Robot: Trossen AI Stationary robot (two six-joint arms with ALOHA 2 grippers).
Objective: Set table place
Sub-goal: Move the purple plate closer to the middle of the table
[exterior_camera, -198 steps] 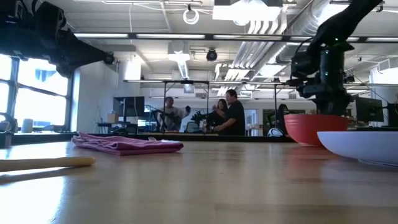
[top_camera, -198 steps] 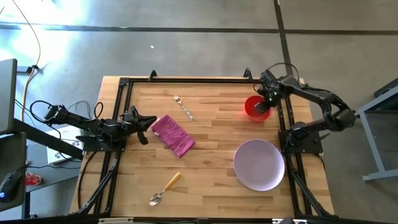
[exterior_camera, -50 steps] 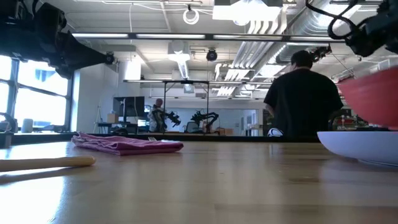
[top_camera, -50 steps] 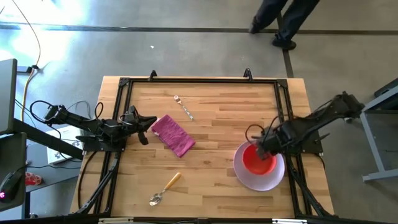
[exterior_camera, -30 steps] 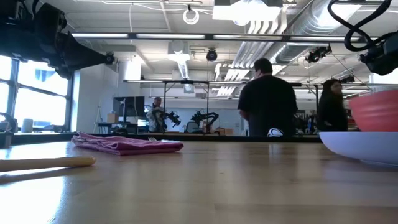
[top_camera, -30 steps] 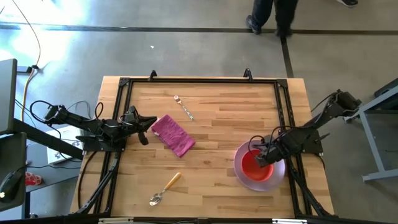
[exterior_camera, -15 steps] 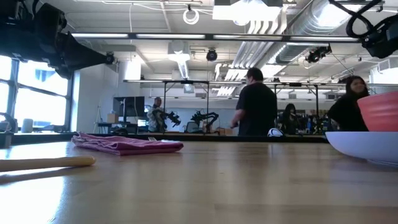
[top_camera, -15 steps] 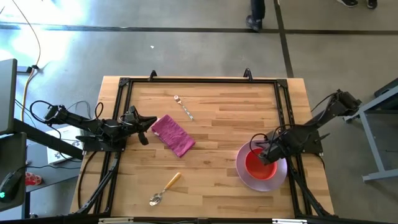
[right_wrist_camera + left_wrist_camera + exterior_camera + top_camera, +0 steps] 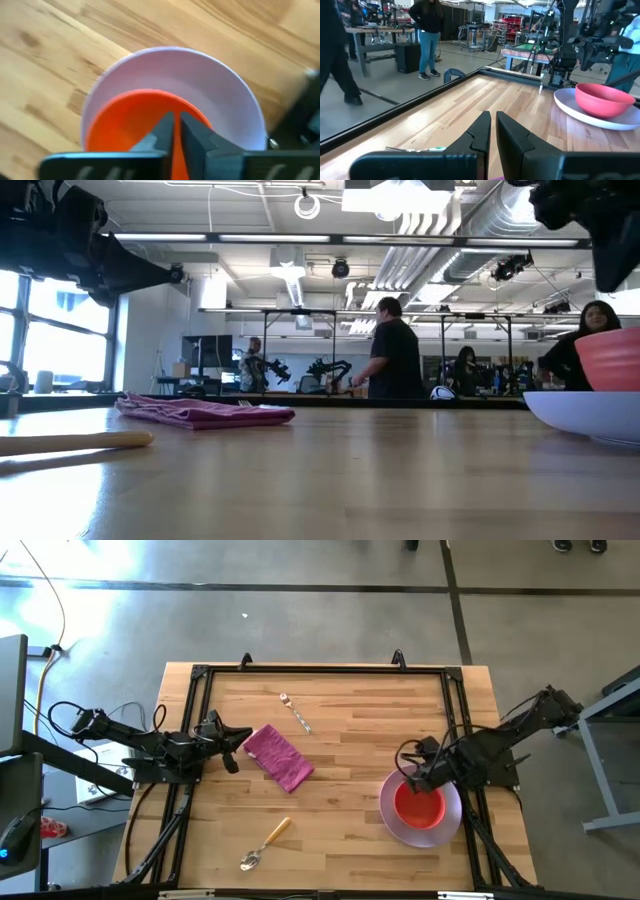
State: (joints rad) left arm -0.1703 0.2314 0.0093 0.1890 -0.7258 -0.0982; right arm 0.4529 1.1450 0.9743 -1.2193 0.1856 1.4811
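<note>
The red bowl sits inside the pale lilac plate at the table's near right; both also show in the right wrist view, the bowl on the plate. My right gripper hangs shut over the bowl's far left rim, clear of it in the low view. The magenta napkin lies flat at the left. The fork lies farther back and the wooden-handled spoon near the front. My left gripper waits shut beside the napkin.
The black frame edges the wooden table. There is bare wood between the napkin and the plate. People move about in the room beyond the table's far edge.
My right gripper has gone up and toward the table's near edge. The bowl, which stood apart at the table's far right, is now in the plate, and the plate has stayed where it was.
</note>
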